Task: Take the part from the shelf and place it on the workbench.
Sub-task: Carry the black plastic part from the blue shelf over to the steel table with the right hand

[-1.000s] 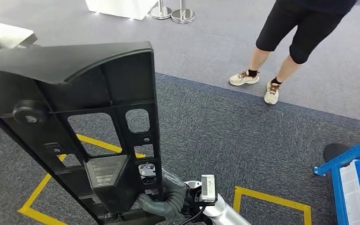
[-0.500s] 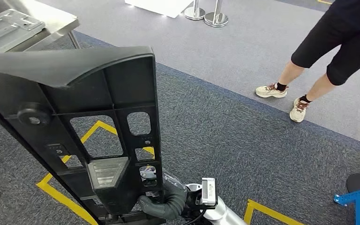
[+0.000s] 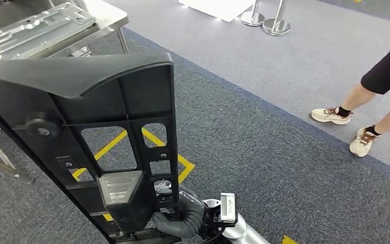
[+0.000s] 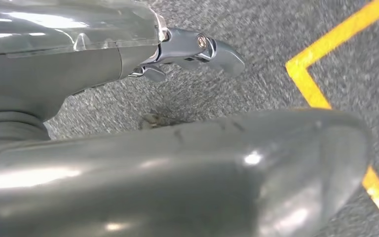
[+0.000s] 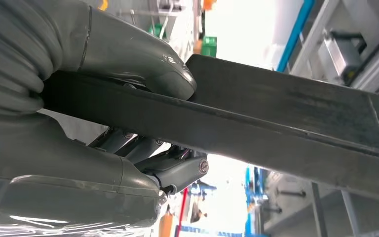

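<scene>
I see a person's legs (image 3: 381, 109) in beige sneakers at three o'clock, two chrome stanchion bases (image 3: 265, 20) at one o'clock, and yellow floor tape (image 3: 184, 163) on the dark grey carpet (image 3: 284, 162) near centre.

Floor (image 3: 284, 152): dark grey carpet bordered by lighter grey carpet. Yellow tape lines (image 3: 183, 165) at 6 o'clock. Metal workbench (image 3: 101, 23) at 10 o'clock, bearing a grey metal plate (image 3: 35, 30). Stanchion bases (image 3: 266, 21) at 1 o'clock.

silver arm (image 3: 244, 235), grey ribbed hand (image 3: 180, 221)
</scene>
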Action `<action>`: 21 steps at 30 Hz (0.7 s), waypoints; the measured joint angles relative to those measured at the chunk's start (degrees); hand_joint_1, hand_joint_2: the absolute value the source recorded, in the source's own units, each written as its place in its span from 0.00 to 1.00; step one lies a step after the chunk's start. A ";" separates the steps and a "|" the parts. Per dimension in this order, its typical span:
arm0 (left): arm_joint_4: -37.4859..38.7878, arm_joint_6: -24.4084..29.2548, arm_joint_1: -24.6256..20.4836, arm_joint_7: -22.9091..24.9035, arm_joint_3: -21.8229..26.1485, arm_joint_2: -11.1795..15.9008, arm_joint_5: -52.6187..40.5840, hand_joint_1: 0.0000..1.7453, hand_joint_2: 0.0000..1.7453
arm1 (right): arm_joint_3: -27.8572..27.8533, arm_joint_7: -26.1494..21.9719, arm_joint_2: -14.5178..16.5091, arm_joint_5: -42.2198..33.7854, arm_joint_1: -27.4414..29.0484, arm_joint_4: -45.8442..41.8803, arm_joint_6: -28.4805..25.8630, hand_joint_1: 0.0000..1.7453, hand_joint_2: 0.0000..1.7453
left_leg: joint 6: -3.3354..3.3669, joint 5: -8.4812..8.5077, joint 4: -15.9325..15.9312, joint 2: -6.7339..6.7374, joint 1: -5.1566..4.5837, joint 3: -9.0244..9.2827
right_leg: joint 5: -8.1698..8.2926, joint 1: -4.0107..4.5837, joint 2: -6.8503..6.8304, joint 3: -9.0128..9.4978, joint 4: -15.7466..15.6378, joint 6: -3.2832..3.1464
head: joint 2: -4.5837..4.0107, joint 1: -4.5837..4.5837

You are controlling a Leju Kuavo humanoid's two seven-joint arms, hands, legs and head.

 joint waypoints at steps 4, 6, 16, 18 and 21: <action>0.00 -0.08 0.19 -0.04 0.00 0.20 0.00 0.00 0.00 | -0.01 -0.13 -0.02 0.10 0.15 0.09 -0.04 1.00 1.00 | -0.98 3.45 -3.99 1.64 0.82 2.31 | -0.67 -0.21 -2.95 0.18 0.46 0.63 | 0.00 0.00; 0.00 -0.19 0.07 -0.10 -0.01 0.28 0.00 0.00 0.00 | -0.03 -0.24 -0.02 0.10 0.13 0.09 -0.08 1.00 1.00 | -0.67 5.97 -10.94 3.45 0.66 6.13 | -1.25 -0.08 -3.97 0.29 0.93 1.35 | 0.00 0.01; 0.00 -1.84 -0.36 -0.39 -0.09 0.39 -0.01 0.00 0.00 | -0.41 -0.76 -0.21 -0.12 0.64 0.10 -0.13 1.00 1.00 | 2.56 6.27 -13.18 1.55 0.33 7.14 | -9.12 -0.37 0.88 -7.43 17.37 3.51 | 0.00 0.02; 0.00 -2.07 -0.37 -0.42 -0.12 0.39 -0.01 0.00 0.00 | -0.56 -0.81 -0.28 -0.17 0.85 0.10 -0.13 1.00 1.00 | 2.58 6.24 -13.11 0.84 0.20 7.23 | -7.08 -0.36 0.95 -7.83 16.87 3.25 | 0.00 0.02; 0.00 -2.35 -0.43 -0.44 -0.26 0.37 -0.01 0.00 0.00 | -0.75 -0.90 -0.30 -0.26 0.86 0.09 -0.19 1.00 1.00 | 2.30 6.11 -12.95 -0.03 0.01 7.34 | -1.35 -0.17 1.26 -3.04 5.53 2.32 | 0.00 0.01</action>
